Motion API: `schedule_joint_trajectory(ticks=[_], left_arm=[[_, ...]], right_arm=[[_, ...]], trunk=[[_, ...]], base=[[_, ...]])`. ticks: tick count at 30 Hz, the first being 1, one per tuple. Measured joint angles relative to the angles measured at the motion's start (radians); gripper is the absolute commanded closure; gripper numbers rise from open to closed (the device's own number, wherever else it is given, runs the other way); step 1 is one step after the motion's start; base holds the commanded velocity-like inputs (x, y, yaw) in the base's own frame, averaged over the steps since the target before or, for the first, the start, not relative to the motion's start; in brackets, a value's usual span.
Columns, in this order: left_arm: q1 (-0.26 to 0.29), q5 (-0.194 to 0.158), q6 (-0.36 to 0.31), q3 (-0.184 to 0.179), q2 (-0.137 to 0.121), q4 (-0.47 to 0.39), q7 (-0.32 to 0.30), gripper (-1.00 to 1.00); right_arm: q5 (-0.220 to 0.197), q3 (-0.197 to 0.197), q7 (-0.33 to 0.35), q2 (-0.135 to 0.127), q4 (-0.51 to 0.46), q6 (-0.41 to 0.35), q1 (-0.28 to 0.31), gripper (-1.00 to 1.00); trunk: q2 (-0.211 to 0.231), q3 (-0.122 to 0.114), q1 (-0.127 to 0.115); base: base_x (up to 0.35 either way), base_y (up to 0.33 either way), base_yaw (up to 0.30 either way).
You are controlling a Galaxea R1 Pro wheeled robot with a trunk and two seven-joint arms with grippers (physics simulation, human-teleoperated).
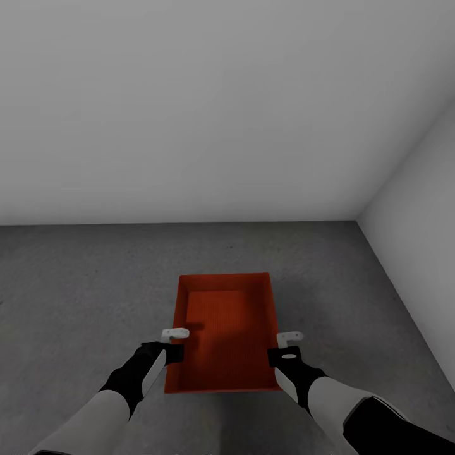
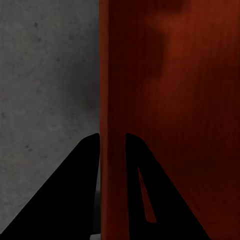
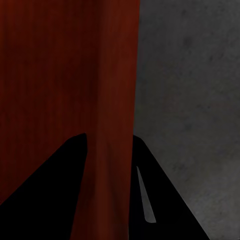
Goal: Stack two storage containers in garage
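Concrete floor open all round the red container, left, right and ahead. White walls close it off ahead and on the right (corner at far right). Left gripper and right gripper each straddle a long side wall, which fills the gap between fingers. Container interior unobstructed.

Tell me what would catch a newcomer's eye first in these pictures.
The red-orange bin stands out at once, open-topped, low in the middle of the head view over the grey speckled floor. The left gripper and right gripper each pinch one of its long side walls. Behind it, plain white walls meet in a corner at the right.
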State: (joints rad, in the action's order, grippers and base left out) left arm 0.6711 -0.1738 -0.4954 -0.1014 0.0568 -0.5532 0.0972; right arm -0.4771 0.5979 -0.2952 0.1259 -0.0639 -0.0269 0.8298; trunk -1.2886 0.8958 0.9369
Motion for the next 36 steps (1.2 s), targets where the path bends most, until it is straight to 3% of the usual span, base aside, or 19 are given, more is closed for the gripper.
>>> schedule_joint_trajectory(ticks=[17,36], left_arm=[[0.000,-0.001,0.006,0.000,0.000,0.000,0.000,1.00],[0.000,0.000,0.004,0.000,0.000,0.000,0.000,1.00]], right_arm=[[0.000,0.002,0.000,-0.001,-0.003,0.003,0.000,1.00],[0.000,0.002,0.000,-0.001,-0.004,0.000,0.000,1.00]], trunk=[[0.000,0.024,0.000],[0.000,0.026,0.000]], base=[[0.000,0.000,0.000],[0.000,0.000,0.000]])
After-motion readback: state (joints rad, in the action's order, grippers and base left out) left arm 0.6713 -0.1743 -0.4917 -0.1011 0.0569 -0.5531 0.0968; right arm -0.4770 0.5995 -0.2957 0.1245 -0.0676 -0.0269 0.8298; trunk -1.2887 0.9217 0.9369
